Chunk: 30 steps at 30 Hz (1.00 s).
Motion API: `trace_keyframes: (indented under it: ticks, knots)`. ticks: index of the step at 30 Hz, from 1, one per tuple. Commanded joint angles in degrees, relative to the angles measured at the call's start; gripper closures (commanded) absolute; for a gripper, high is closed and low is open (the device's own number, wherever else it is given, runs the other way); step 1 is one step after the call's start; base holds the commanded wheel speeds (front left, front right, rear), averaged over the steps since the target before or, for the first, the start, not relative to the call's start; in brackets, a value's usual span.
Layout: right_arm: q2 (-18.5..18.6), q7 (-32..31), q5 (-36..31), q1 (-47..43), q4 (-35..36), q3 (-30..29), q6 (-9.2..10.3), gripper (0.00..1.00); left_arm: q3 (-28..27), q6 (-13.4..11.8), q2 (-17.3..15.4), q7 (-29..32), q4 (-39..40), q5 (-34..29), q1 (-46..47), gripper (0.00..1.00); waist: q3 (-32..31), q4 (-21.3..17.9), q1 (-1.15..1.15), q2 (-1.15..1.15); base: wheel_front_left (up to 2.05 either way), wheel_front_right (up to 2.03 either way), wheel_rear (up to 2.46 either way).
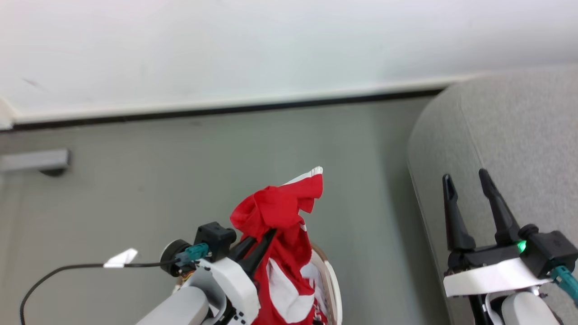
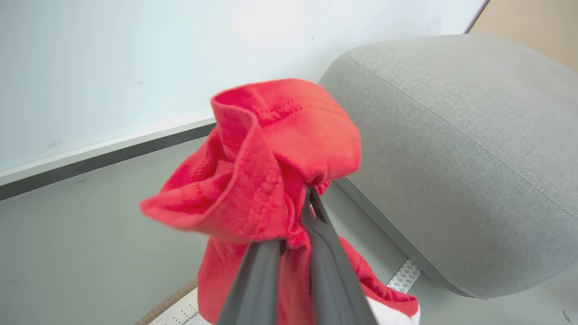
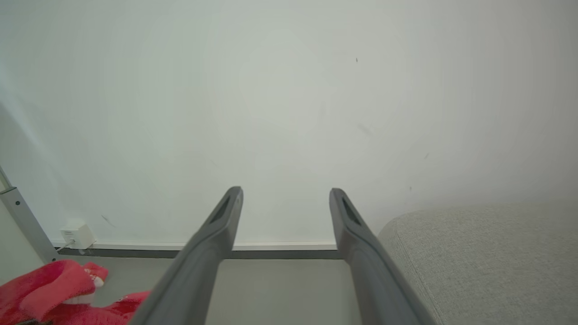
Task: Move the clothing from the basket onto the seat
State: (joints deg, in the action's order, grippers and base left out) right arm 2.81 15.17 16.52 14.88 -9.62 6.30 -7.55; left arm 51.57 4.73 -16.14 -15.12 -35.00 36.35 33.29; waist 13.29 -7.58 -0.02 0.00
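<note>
Red clothing [image 1: 282, 207] hangs bunched from the left gripper [image 1: 270, 234], whose fingers are clamped on it, and trails into the basket [image 1: 333, 282] at six o'clock. Open grey floor [image 1: 370, 189] separates it from the seat [image 1: 510, 126], whose rounded edge is at three o'clock. The right gripper [image 1: 464, 175] hovers there with fingers spread, empty.
</note>
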Motion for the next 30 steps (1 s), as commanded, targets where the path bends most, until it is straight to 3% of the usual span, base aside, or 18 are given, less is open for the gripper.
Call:
trace_keyframes:
  ticks: [1, 9, 16, 23, 26, 30]
  knots:
    - [0.13, -0.02, -0.68, -1.24, -0.60, 0.14, 0.12, 0.00, -1.57, -0.34, -0.73, -0.02, 2.84, -0.96, -1.98, 1.00, -4.97, 2.31, 0.02, 0.00, 0.00, 0.00, 0.00]
    - [0.15, -0.03, -0.69, -3.54, -2.24, 1.04, 0.12, 0.00, -6.79, -1.29, -2.49, 0.13, 15.67, -0.39, -4.45, 1.00, -10.44, 4.11, 0.02, 0.00, 0.00, 0.00, 0.00]
    - [0.14, -0.03, 0.32, -5.20, -2.86, 2.49, 0.12, 0.00, -9.63, -2.40, -4.00, 4.43, 24.79, 2.63, -0.78, 1.00, -12.51, 5.50, 0.02, 0.00, 0.00, 0.00, 0.00]
    - [0.14, -0.03, 1.10, -5.19, -2.65, 4.94, 0.12, 0.00, -11.67, -4.17, -5.70, 6.37, 28.52, 3.43, 0.55, 1.00, -12.67, 5.57, 0.02, 0.00, 0.00, 0.00, 0.00]
    - [0.18, -0.02, 9.16, -5.38, -1.64, 6.64, 0.12, 0.00, -11.87, -4.58, -5.85, 6.53, 29.01, 3.73, 0.39, 1.00, -12.62, 5.67, 0.02, 0.00, 0.00, 0.00, 0.00]
    - [0.10, -0.03, 10.49, -4.06, -0.80, 11.33, 0.12, 0.00, -11.73, -4.67, -5.96, 6.44, 29.01, 3.74, -0.09, 1.00, -12.87, 5.77, 0.02, 0.00, 0.00, 0.00, 0.00]
